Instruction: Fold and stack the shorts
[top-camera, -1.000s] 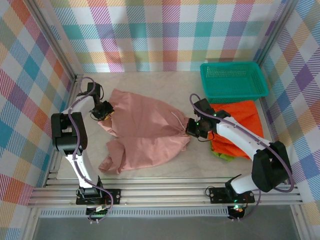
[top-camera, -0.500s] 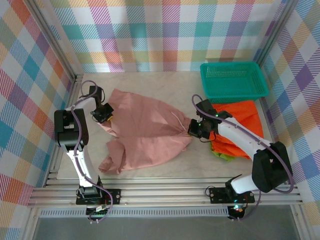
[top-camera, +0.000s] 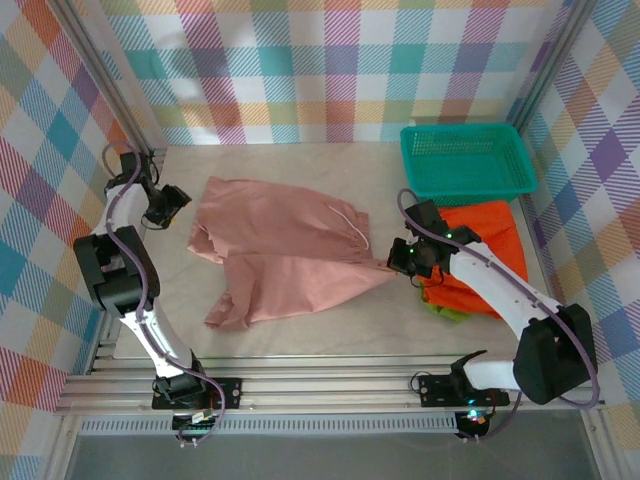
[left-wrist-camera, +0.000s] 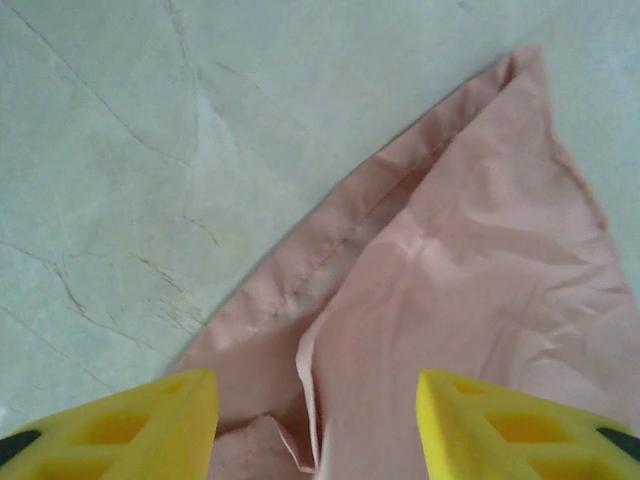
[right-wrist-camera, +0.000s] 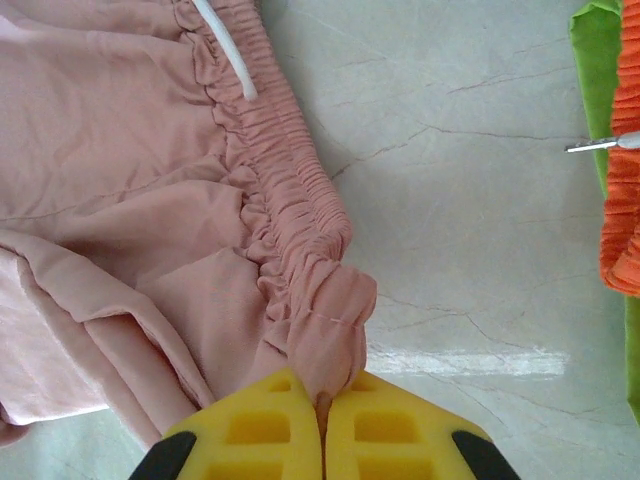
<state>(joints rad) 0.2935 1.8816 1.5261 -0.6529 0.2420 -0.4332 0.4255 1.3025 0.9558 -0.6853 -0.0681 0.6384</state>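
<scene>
Yellow right pincer (right-wrist-camera: 322, 400): pads pressed together, clamped on the gathered end of the waistband of the dusty pink shorts (top-camera: 290, 250).
Yellow left pincer (left-wrist-camera: 315, 425): pads apart and holding nothing, poised over a hemmed corner of the same pair at the table's far left.
Dusty pink shorts: spread and rumpled across the middle of the pale stone-look table (top-camera: 300, 335), between the two arms.
Drawstring (right-wrist-camera: 222, 45): white, lying loose by the waistband.
Orange shorts (top-camera: 480, 245): at the table's right side, under the right arm.
Lime green shorts (top-camera: 447, 312): beneath the orange pair, an edge peeking out.
Teal basket (top-camera: 465, 160): far right corner, just beyond the orange pair.
</scene>
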